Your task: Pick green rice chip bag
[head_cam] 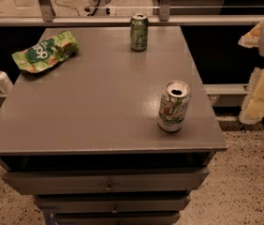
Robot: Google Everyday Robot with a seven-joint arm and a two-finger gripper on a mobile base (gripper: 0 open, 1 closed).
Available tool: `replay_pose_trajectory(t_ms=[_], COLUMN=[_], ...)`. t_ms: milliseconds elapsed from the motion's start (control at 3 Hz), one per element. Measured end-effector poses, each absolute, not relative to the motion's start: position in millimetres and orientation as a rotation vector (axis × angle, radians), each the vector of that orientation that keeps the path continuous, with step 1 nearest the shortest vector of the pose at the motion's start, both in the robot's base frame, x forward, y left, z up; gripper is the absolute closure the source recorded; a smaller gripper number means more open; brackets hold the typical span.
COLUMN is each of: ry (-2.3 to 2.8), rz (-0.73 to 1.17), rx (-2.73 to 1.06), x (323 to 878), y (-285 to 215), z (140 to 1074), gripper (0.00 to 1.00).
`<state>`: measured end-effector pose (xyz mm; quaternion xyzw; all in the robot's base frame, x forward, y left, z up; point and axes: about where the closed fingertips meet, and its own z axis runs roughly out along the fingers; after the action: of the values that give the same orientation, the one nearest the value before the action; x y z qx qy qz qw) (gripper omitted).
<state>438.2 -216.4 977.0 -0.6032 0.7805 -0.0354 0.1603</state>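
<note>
The green rice chip bag [45, 51] lies flat and crinkled at the far left corner of the grey cabinet top [99, 102], its darker green patch with white letters facing up. My gripper [261, 86] hangs at the right edge of the camera view, beyond the cabinet's right side and far from the bag. Nothing is seen in it.
A green soda can [139, 32] stands at the far edge, right of centre. An opened white-and-green soda can [173, 106] stands near the front right corner. A pump bottle [0, 77] sits on a ledge left of the cabinet. Drawers [108, 182] are below the top.
</note>
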Motion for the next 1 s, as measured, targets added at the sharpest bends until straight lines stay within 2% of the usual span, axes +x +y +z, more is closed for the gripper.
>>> replay_pose_trajectory(t_ms=[667, 1000], ry=[2.201, 2.127], rz=[-0.085, 0.01], rx=[-1.708, -1.654], x=[447.3, 492.7], y=[-213.6, -180.1], z=[977.9, 970.6], gripper=[0.0, 0.0])
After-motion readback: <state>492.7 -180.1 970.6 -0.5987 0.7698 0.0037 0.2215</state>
